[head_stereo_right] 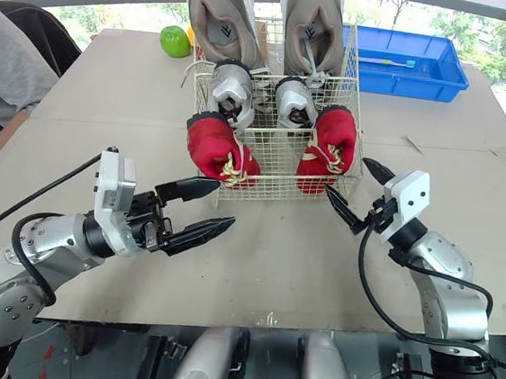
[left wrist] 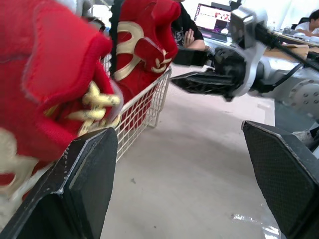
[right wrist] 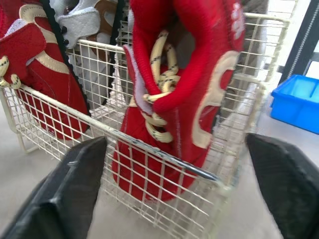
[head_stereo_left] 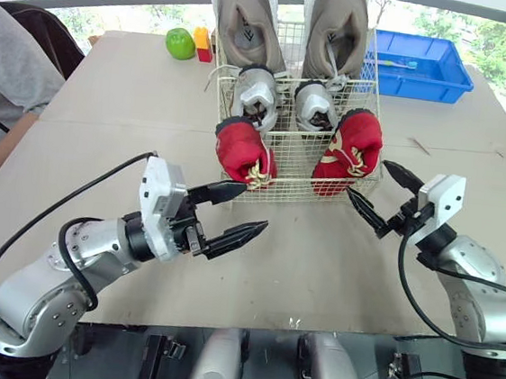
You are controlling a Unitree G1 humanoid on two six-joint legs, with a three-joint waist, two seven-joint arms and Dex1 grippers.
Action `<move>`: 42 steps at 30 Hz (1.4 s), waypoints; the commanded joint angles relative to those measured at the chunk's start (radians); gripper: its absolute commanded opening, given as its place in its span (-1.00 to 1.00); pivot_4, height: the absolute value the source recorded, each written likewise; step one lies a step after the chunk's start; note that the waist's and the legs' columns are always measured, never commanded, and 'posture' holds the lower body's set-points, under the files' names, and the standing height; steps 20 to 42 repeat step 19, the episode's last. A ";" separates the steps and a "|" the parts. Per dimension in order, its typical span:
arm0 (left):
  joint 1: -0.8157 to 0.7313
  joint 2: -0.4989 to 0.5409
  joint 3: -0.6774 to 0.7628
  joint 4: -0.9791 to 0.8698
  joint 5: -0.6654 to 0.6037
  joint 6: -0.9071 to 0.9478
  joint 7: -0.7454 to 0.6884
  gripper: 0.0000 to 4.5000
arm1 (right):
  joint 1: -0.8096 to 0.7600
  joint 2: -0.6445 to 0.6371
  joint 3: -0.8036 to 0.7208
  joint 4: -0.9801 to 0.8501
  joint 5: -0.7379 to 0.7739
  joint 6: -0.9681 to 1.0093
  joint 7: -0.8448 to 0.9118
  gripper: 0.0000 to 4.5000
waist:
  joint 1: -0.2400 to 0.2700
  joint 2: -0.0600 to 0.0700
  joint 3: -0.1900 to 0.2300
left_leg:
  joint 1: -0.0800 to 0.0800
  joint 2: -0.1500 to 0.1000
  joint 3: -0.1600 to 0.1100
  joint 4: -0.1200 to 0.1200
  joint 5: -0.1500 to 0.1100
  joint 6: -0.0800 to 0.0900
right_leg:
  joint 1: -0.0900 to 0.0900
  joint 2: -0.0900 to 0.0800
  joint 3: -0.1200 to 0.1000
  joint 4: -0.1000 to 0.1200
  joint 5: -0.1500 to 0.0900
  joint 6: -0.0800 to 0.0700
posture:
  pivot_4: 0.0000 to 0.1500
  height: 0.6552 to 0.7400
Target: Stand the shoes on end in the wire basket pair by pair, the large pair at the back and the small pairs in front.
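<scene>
A: Six shoes stand in the wire basket (head_stereo_left: 296,165) on the counter (head_stereo_left: 319,251). Starting at the left, what is the left pincer (head_stereo_left: 253,209) doing?

B: It hovers low over the counter, just in front of the basket's left corner. Its black fingers are spread wide and hold nothing. The tips are near the left red shoe (head_stereo_left: 243,152) but not touching it.

A: How would that shoe handle?

B: I'd judge it light, with a soft cloth upper that gives when squeezed and a firmer sole. Its top seems to lean out over the front rim, so a nudge could tip it. The loose cream laces could snag on the wire. I'd pinch it across the sole and heel, not the tongue or laces.

A: What's behind it?

B: A small silver pair (head_stereo_left: 256,95) sits in the middle, and the large beige pair (head_stereo_left: 244,12) stands tall at the back. Those two look heavier and stiffer, and they look stable.

A: And further right?

B: The right red shoe (head_stereo_left: 352,150) stands in the front right corner, inside the wire. It should be just as soft and light, so I'd take it at the heel too. The right pincer (head_stereo_left: 367,178) waits just beside that corner, also gaping and empty.
</scene>
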 commanded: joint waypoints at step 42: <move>0.245 0.062 0.140 0.166 0.171 -0.114 -0.257 0.92 | 0.451 -0.332 -0.422 -0.084 0.205 0.083 0.406 0.78 | 0.002 -0.001 0.000 | 0.001 0.001 0.001 0.001 0.000 0.000 | 0.000 -0.001 0.000 -0.001 -0.003 0.004 | 1.00 1.00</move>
